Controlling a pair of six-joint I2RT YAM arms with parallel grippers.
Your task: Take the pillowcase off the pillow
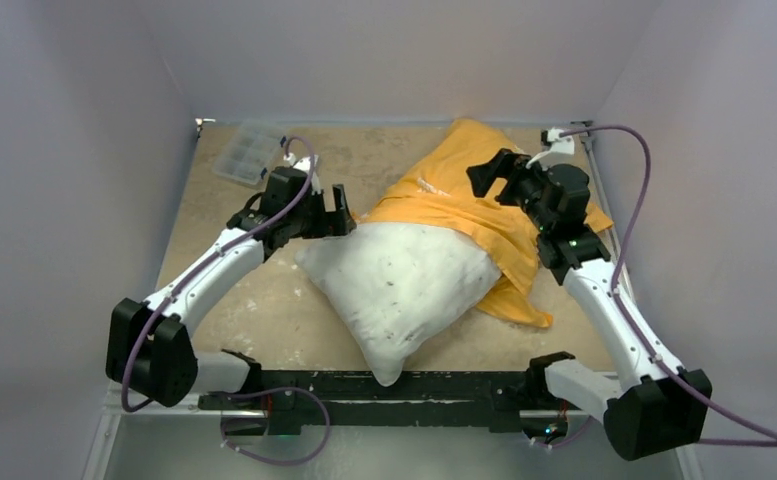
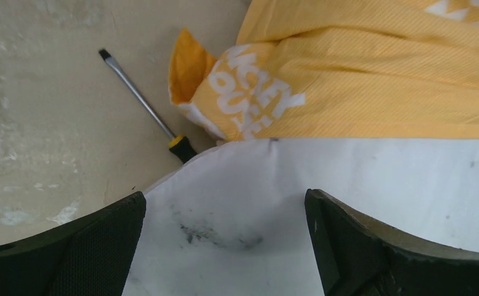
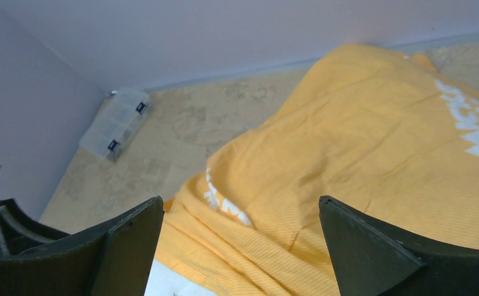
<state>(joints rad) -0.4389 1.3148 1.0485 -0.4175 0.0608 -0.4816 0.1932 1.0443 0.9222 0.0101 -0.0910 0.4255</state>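
Both jaws open: left jaws spread wide at the left edge of the big plump white rectangular pillow (image 1: 404,285), nothing clamped betw. them; left wrist cam shows the pillow's bare cloth below the gap, marked w/ a dark smudge (image 2: 215,234); whether they touch it, can't tell; right jaws likewise released, hanging over the large wrinkled orange-yellow fabric pillowcase (image 1: 464,195), gripping nothing; its ribbed weave and white print fill most of the right wrist view. Pillow lies diagonally across the mottled beige desk (image 1: 264,310), one corner reaching the black rail (image 1: 464,385) at the near edge; near half bare, far half inside the pillowcase, whose hem crosses it from left to right; pillowcase bunched, draping off the pillow's right side onto the desk. White "MICKEY MOUSE" lettering (image 2: 255,98) shows on a folded corner of the pillowcase just beyond the left jaws; slim flat-head screwdriver (image 2: 141,102) w/ metal shaft and yellow-black handle lies on the desk beside that corner, handle end at the pillow's edge; clear plastic compartment box (image 1: 249,152) sits at the desk's far-left corner, well apart from the pillow; purple cable (image 1: 650,170) arcs along the desk's right side.
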